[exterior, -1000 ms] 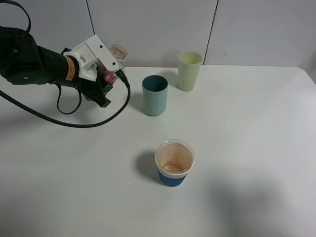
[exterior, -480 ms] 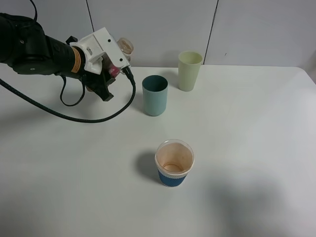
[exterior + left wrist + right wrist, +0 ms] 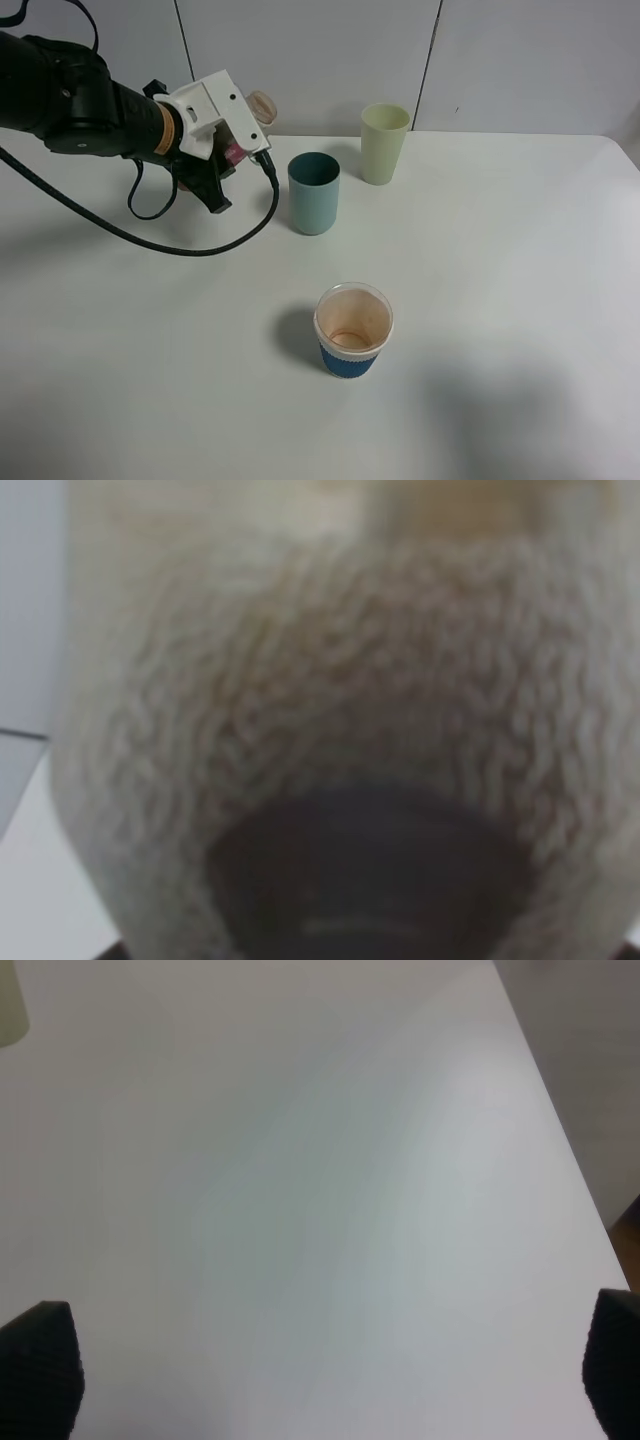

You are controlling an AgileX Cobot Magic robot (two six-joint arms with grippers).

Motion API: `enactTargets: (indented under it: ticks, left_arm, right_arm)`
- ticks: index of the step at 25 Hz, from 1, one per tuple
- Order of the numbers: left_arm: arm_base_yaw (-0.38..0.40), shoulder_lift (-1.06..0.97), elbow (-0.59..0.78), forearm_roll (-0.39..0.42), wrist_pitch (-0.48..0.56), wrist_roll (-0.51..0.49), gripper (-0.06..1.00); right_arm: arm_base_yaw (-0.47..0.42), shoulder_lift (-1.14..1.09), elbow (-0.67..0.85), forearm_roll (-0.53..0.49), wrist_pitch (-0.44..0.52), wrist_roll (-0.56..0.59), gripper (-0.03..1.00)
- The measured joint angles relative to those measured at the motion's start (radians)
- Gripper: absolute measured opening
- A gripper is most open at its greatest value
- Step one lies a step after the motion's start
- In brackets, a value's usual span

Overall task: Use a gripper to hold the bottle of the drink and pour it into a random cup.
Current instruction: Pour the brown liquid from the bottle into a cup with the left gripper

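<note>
My left gripper, white and blocky on a black arm with an orange band, is shut on the small clear bottle. It holds the bottle in the air, tilted, with the open neck towards the right. The pink-red label shows between the fingers. The bottle is up and to the left of the teal cup, which stands upright. The left wrist view is filled by the blurred bottle, with a brownish tint and a dark patch low down. My right gripper is open over bare table and empty.
A pale yellow-green tumbler stands behind and to the right of the teal cup. A white paper cup with a blue sleeve, brown-stained inside, stands nearer the front. A black cable loops under the left arm. The table's right edge shows in the right wrist view.
My left gripper has moved right and slightly up with the bottle, closer to the teal cup. The cups have not moved.
</note>
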Motion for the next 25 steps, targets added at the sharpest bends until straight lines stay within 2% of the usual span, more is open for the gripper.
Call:
enactTargets:
  ticks: [8,25]
  left_arm:
    - [-0.028,0.045,-0.055,0.014,0.005,0.0,0.35]
    - [-0.029,0.093,-0.07,0.054,0.017,-0.008,0.35]
  right_arm:
    - [0.0,0.0,0.0,0.0,0.0,0.0,1.0]
    - [0.0,0.0,0.0,0.0,0.0,0.0,1.0]
